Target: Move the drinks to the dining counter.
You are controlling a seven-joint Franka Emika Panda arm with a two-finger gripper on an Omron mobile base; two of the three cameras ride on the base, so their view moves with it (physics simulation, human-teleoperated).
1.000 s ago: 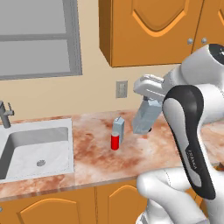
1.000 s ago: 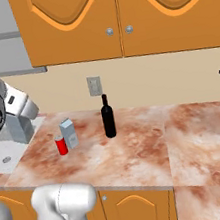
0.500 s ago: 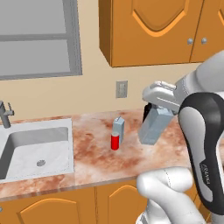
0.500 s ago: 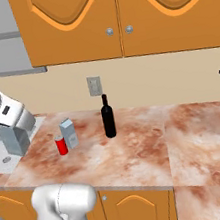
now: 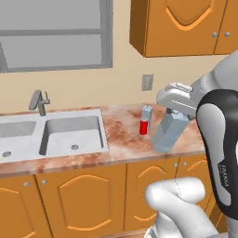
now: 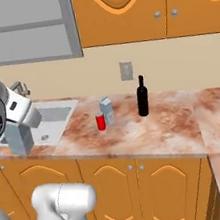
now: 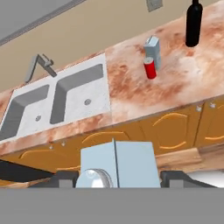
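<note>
My gripper [image 7: 118, 177] is shut on a grey-blue gable-top carton [image 7: 117, 162], which hangs tilted in front of the counter edge [image 5: 169, 133] [image 6: 19, 139]. Its dark fingers [image 7: 65, 178] flank the carton's top. On the sink counter [image 6: 152, 135] stand three more drinks: a second carton [image 6: 106, 111] [image 5: 146, 113] [image 7: 153, 50], a short red can [image 6: 100, 122] [image 5: 144, 127] [image 7: 150, 68] right in front of it, and a slim black bottle [image 6: 142, 96] [image 7: 194, 22] to their right. In the left base view my arm hides the bottle. The dining counter is out of view.
A double sink [image 5: 72, 135] with a faucet [image 5: 39, 101] lies at the left of the marble counter, under a window [image 5: 56, 35]. Orange wall cabinets [image 6: 140, 5] hang above and orange base cabinets [image 6: 130, 189] stand below. A wall outlet [image 6: 126, 70] sits behind the drinks.
Both base views have shifted: the counter sits farther off and more to the right, so the base has backed away. The held carton has come off the counter with the hand.
</note>
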